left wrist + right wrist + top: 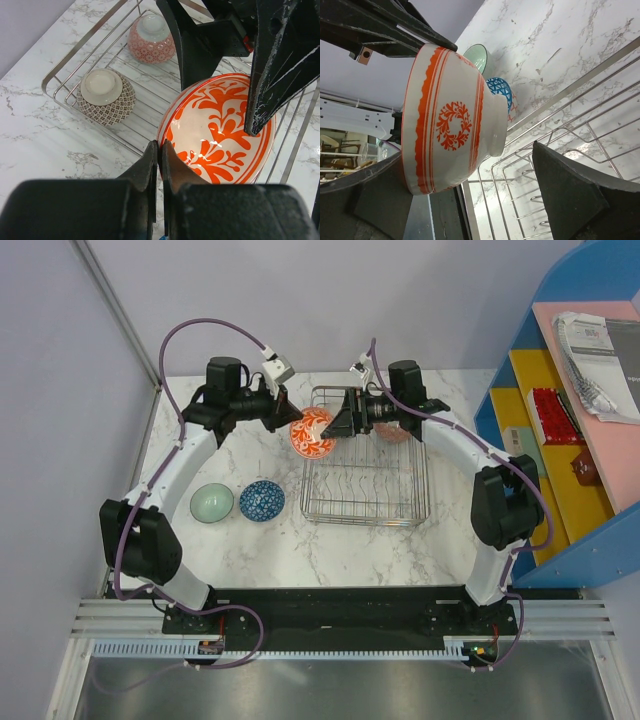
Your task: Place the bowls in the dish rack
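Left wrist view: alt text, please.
The left gripper pinches the rim of an orange-and-white floral bowl over the dish rack, the open right gripper straddling it. A grey bowl and a pink bowl sit upside down in the rack.

Showed left arm (pixel 180 465) and right arm (pixel 455 445) in white shells with bulky black joint housings. Trailed looping purple cables (pixel 205 321) from wrists to a black base plate (pixel 330 615). Carried pale wrist camera boxes (pixel 278 368). Ended in left gripper (pixel 159 150) and right gripper (pixel 335 423), matte black wedge fingers (pixel 265 75) scuffed white at edges.
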`<state>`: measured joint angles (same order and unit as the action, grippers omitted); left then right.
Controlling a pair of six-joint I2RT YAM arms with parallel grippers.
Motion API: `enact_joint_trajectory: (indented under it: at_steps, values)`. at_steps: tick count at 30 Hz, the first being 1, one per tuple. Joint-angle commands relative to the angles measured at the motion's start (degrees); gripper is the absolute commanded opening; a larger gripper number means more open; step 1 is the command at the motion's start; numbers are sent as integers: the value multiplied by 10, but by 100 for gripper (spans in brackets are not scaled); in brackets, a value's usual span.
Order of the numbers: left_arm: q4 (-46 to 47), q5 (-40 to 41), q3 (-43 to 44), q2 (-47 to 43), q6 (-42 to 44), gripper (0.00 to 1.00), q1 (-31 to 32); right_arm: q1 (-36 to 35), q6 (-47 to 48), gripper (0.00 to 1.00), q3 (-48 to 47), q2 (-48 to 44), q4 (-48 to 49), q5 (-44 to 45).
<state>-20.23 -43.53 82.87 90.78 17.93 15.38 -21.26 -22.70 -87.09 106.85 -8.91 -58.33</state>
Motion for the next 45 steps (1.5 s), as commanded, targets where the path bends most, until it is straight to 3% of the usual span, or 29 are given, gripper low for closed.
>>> enact_joint_trajectory:
  at_steps: [1, 7, 22, 32, 45]
  values:
    - [24, -38, 11, -12, -9, 2, 4, 2, 32, 98, -36, 11, -12, 8]
    - [24, -40, 11, -10, -9, 2, 6, 1, 5, 98, -34, 17, 7, -18]
    - [27, -46, 16, 7, -13, 2, 16, 2, -130, 98, 32, 20, 190, -70]
    - [36, -29, 14, 2, -11, 2, 19, 2, -156, 98, 54, 23, 214, -93]
    - [55, 8, -13, -17, 10, 2, 27, 2, -253, 87, 83, 37, 319, -122]
